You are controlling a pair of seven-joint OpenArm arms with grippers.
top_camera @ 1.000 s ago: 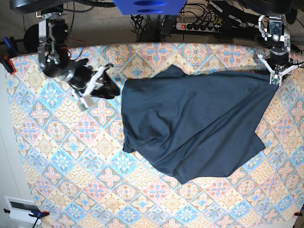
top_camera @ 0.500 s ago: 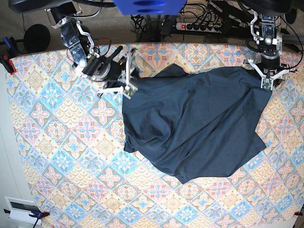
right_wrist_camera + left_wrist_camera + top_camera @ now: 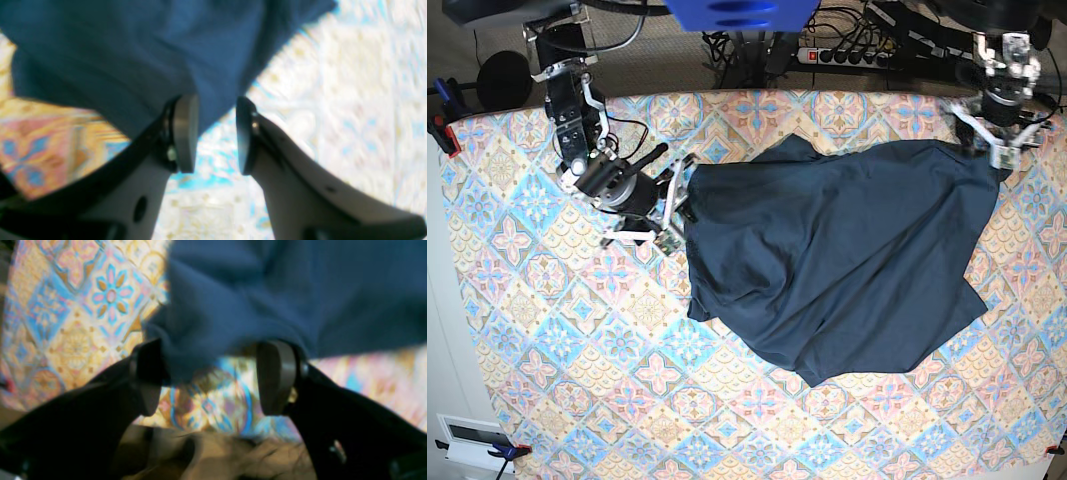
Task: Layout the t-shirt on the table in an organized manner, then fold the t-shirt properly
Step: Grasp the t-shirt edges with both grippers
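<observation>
The dark navy t-shirt (image 3: 837, 260) lies spread but skewed on the patterned table (image 3: 577, 330), one corner pointing toward the near edge. My right gripper (image 3: 679, 205) is at the shirt's left edge. In the right wrist view its jaws (image 3: 215, 136) stand apart, with a point of the shirt (image 3: 116, 50) lying beyond the fingertips (image 3: 185, 133). My left gripper (image 3: 995, 148) is at the shirt's far right corner. Seen from the left wrist, it (image 3: 210, 380) is partly open. The shirt's edge (image 3: 267, 290) lies over the fingertips (image 3: 275, 376) and touches the left one.
Beyond the table's far edge run cables and a power strip (image 3: 847, 55). Clamps (image 3: 442, 130) hold the cloth at the left corner. Bare patterned cloth (image 3: 557, 400) shows left of and in front of the shirt.
The right gripper moved down a little at the shirt's left edge. The left gripper opened partway at the shirt's far right corner, which shifted toward the far edge.
</observation>
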